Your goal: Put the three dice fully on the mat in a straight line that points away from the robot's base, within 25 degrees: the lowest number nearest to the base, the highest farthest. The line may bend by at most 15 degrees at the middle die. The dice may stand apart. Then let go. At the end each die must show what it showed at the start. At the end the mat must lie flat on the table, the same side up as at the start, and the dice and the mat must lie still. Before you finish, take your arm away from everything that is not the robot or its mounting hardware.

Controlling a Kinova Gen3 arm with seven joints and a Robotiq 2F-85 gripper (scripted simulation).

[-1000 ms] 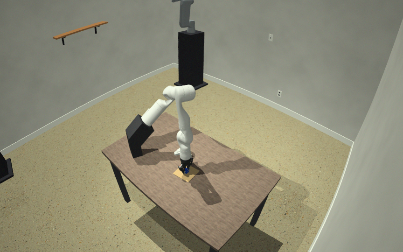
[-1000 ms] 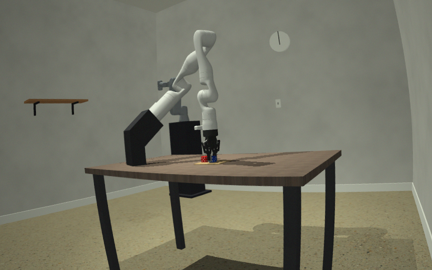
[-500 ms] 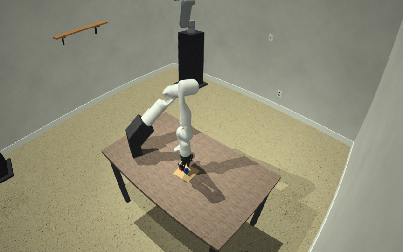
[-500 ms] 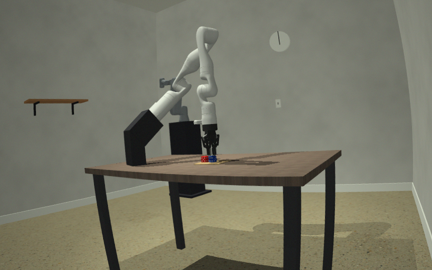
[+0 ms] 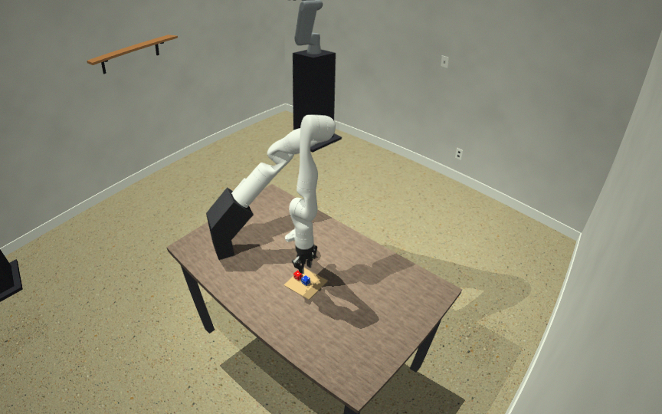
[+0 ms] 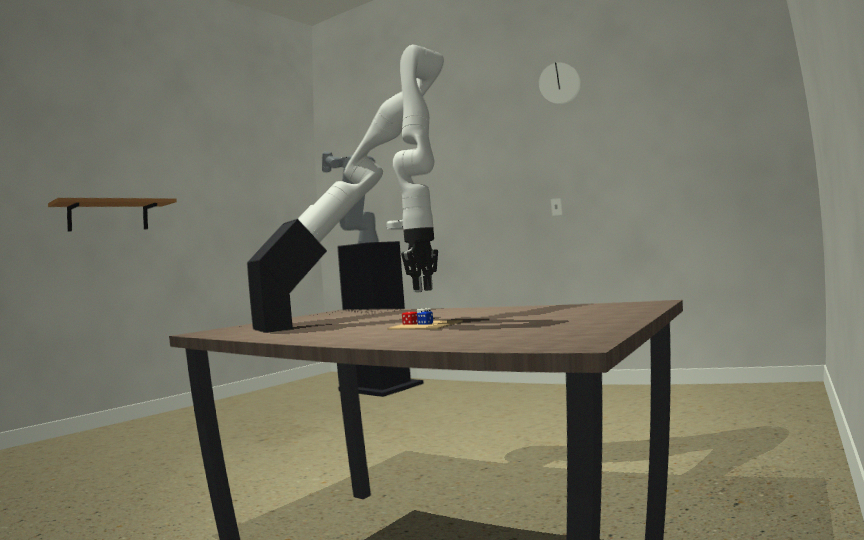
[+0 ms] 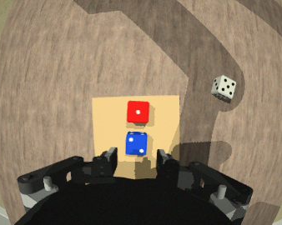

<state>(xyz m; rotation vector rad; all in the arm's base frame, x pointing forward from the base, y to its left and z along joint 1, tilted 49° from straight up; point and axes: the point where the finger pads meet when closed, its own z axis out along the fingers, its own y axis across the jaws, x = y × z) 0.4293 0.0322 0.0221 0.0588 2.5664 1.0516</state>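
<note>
A red die (image 5: 297,275) (image 6: 409,317) (image 7: 138,112) showing one pip and a blue die (image 5: 306,280) (image 6: 424,315) (image 7: 136,144) showing two pips stand close together on the tan mat (image 5: 307,292) (image 6: 400,327) (image 7: 104,124). A white die (image 7: 224,88) with several pips on top lies on the bare table, off the mat's right side in the wrist view. My gripper (image 5: 304,266) (image 6: 421,287) (image 7: 137,157) hangs a little above the blue die, fingers apart with nothing between them.
The mat lies flat near the middle of the wooden table (image 5: 375,334) (image 6: 489,342) (image 7: 47,74). The arm's black base block (image 5: 225,226) (image 6: 277,275) stands at the table's left end. Arm shadows cross the table top.
</note>
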